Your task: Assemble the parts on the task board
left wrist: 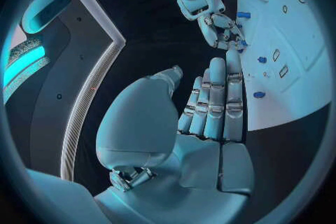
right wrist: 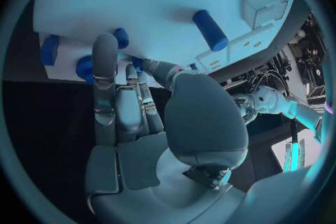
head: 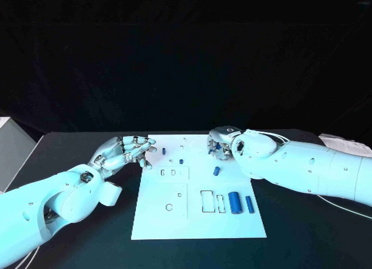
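Two blue cylinders (head: 241, 202) are lying near the white board's (head: 154, 221) front edge, while the left hand (head: 125, 152) is hovering open-fingered, holding nothing, at its far left corner; the right hand (head: 222, 144) is curling over the far edge, grip unclear.

No readable text, labels, brands, numbers or signs anywhere: the task board (head: 198, 221) carries only outlined slots and holes, no lettering, and the blue parts (head: 233, 200) are unmarked.
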Robot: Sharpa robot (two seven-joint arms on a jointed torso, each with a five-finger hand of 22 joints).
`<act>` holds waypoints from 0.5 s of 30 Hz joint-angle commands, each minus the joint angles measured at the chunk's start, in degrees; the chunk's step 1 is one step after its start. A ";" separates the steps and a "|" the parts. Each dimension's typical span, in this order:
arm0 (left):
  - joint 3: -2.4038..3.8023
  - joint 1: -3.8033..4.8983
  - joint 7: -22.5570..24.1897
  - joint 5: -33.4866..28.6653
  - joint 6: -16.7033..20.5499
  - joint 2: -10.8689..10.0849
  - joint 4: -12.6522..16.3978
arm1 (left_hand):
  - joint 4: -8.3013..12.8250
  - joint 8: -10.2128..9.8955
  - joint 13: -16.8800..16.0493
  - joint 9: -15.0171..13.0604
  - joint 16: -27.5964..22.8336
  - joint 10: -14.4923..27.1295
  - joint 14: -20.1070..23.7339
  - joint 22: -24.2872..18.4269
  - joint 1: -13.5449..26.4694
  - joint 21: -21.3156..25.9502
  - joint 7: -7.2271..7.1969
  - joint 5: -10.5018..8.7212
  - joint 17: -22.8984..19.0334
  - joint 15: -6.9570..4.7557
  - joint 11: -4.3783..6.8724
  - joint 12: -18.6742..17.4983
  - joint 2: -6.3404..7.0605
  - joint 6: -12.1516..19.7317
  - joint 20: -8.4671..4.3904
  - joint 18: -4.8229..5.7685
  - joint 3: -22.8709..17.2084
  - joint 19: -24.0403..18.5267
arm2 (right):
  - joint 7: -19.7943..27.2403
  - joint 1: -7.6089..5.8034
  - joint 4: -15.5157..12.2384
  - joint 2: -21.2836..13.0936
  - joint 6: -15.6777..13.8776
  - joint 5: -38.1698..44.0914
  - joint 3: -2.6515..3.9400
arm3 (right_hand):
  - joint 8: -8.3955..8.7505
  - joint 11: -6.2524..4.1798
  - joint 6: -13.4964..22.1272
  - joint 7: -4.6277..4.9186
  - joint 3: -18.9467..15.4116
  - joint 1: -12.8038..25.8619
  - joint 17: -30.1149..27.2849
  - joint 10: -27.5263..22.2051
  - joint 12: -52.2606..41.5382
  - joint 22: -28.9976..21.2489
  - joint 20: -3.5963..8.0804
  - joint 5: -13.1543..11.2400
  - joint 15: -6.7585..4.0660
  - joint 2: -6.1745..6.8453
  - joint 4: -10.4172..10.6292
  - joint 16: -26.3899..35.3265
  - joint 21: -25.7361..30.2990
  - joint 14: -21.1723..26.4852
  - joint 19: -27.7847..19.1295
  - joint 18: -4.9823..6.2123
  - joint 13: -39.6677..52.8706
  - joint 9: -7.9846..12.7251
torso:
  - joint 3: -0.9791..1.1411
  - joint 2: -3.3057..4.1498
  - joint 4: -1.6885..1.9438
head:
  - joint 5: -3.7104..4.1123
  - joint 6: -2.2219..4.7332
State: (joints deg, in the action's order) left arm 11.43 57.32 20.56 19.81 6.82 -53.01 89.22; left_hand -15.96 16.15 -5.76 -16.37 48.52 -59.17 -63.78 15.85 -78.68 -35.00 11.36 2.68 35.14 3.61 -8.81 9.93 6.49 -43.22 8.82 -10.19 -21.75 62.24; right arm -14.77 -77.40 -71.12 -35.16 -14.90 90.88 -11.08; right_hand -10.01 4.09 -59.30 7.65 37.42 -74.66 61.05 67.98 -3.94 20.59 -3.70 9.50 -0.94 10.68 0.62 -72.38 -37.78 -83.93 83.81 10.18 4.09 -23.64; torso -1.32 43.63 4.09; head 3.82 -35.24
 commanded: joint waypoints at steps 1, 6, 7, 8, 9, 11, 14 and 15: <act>0.04 -0.02 0.29 0.30 -1.34 0.03 0.04 | 0.01 -0.36 0.09 0.05 -0.21 0.36 0.01 0.05 0.27 -0.25 1.65 0.23 -0.08 0.45 0.05 -0.23 -0.49 0.47 0.21 -0.14 -0.26 -0.17 | -0.55 0.11 -0.16 0.02 -0.58 0.57 -0.07 | -0.49 -0.16 -0.69 -0.04 0.51 -0.34 0.14 1.00 -0.42 0.48 0.43 -0.48 -0.55 -1.05 -0.25 -0.37 -0.58 -1.04 2.76 -0.57 0.28 -0.41 | 0.00 0.01 0.00 | -0.07 0.13; 0.05 -0.02 0.30 0.30 -1.51 0.04 0.01 | 0.01 -0.36 0.09 0.05 -0.21 0.36 0.01 0.05 0.27 -0.25 1.65 0.23 -0.08 0.45 0.05 -0.23 -0.49 0.47 0.21 -0.14 -0.26 -0.17 | -1.32 0.11 -0.23 0.05 -2.80 1.06 -0.06 | -0.61 -0.21 -0.69 -0.03 0.76 -0.62 0.32 1.21 -0.31 0.95 0.48 -0.58 -0.61 -1.15 -0.61 -0.52 -0.93 -1.06 2.77 -0.63 0.29 -0.59 | -0.03 0.04 0.03 | -0.09 0.35; 0.05 -0.02 0.30 0.29 -1.55 0.04 0.01 | 0.04 -0.39 0.10 0.05 -0.29 0.40 0.06 0.04 0.24 -0.24 1.67 0.22 -0.10 0.48 0.04 -0.27 -0.52 0.49 0.22 -0.14 -0.29 -0.23 | -1.50 0.11 -0.25 0.06 -3.35 1.15 -0.06 | -0.60 -0.20 -0.64 -0.01 0.82 -0.67 0.41 1.21 -0.26 0.99 0.50 -0.58 -0.61 -1.14 -0.69 -0.58 -0.97 -1.08 2.77 -0.63 0.28 -0.61 | -0.04 0.04 0.04 | -0.11 0.38; 0.05 -0.02 0.30 0.29 -1.58 0.04 0.01 | 0.04 -0.39 0.10 0.05 -0.29 0.40 0.06 0.04 0.24 -0.24 1.67 0.22 -0.10 0.48 0.04 -0.27 -0.52 0.49 0.22 -0.14 -0.29 -0.23 | -1.64 0.11 -0.27 0.06 -3.82 1.24 -0.06 | -0.60 -0.20 -0.64 -0.01 0.82 -0.67 0.41 1.21 -0.26 0.99 0.50 -0.58 -0.61 -1.14 -0.69 -0.58 -0.97 -1.08 2.77 -0.63 0.28 -0.61 | -0.05 0.03 0.04 | -0.12 0.39; 0.05 -0.02 0.30 0.29 -1.61 0.04 0.01 | 0.04 -0.39 0.10 0.05 -0.29 0.40 0.06 0.04 0.24 -0.24 1.67 0.22 -0.10 0.48 0.04 -0.27 -0.52 0.49 0.22 -0.14 -0.29 -0.23 | -1.83 0.11 -0.31 0.06 -4.41 1.39 -0.05 | -0.60 -0.19 -0.60 0.02 0.86 -0.71 0.46 1.21 -0.22 1.07 0.50 -0.56 -0.61 -1.11 -0.77 -0.62 -1.02 -1.08 2.78 -0.65 0.27 -0.63 | -0.06 0.03 0.04 | -0.12 0.39; 0.05 -0.02 0.30 0.29 -1.67 0.04 0.01 | 0.04 -0.39 0.10 0.05 -0.29 0.40 0.06 0.04 0.24 -0.24 1.67 0.22 -0.10 0.48 0.04 -0.27 -0.52 0.49 0.22 -0.14 -0.29 -0.23 | -2.20 0.09 -0.38 0.04 -5.52 1.62 -0.04 | -0.59 -0.16 -0.54 0.06 0.91 -0.74 0.50 1.20 -0.16 1.15 0.51 -0.52 -0.60 -1.08 -0.84 -0.66 -1.09 -1.09 2.78 -0.66 0.26 -0.66 | -0.06 0.06 0.06 | -0.18 0.47; 0.05 -0.02 0.31 0.29 -1.78 0.03 0.01 | 0.04 -0.39 0.10 0.05 -0.29 0.40 0.06 0.04 0.24 -0.24 1.67 0.22 -0.10 0.48 0.04 -0.27 -0.52 0.49 0.22 -0.14 -0.29 -0.23 | -2.64 0.02 -0.62 0.00 -6.66 1.85 0.02 | -0.61 -0.14 -0.51 0.11 1.01 -0.79 0.60 1.30 -0.13 1.35 0.52 -0.35 -0.59 -1.04 -0.99 -0.75 -1.25 -1.11 2.80 -0.70 0.27 -0.72 | -0.09 0.02 0.09 | -0.27 0.65; 0.05 -0.02 0.31 0.29 -1.81 0.02 0.01 | 0.06 -0.41 0.11 0.05 -0.37 0.43 0.12 0.03 0.21 -0.23 1.69 0.22 -0.13 0.50 0.02 -0.31 -0.54 0.52 0.24 -0.14 -0.33 -0.29 | -2.73 -0.02 -0.72 -0.01 -6.89 1.89 0.04 | -0.63 -0.14 -0.51 0.12 1.03 -0.79 0.63 1.32 -0.12 1.41 0.52 -0.31 -0.59 -1.01 -1.03 -0.76 -1.30 -1.11 2.80 -0.71 0.27 -0.74 | -0.11 0.01 0.10 | -0.28 0.67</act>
State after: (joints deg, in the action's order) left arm 11.44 57.31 20.50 19.82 6.44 -53.01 89.17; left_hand -15.96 15.95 -5.71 -16.37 48.52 -59.18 -63.66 15.84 -78.47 -34.99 11.15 2.68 35.09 3.72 -8.81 9.93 6.28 -43.01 8.81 -10.19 -21.75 62.24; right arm -16.21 -77.34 -71.69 -35.17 -18.75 91.63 -11.10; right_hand -10.42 4.19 -59.80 7.56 38.23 -75.26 61.62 68.80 -4.15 21.97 -3.50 8.94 -1.15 10.09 -0.17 -72.79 -38.92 -84.13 84.01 10.18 4.41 -24.29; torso -1.36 43.67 4.16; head 3.61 -34.66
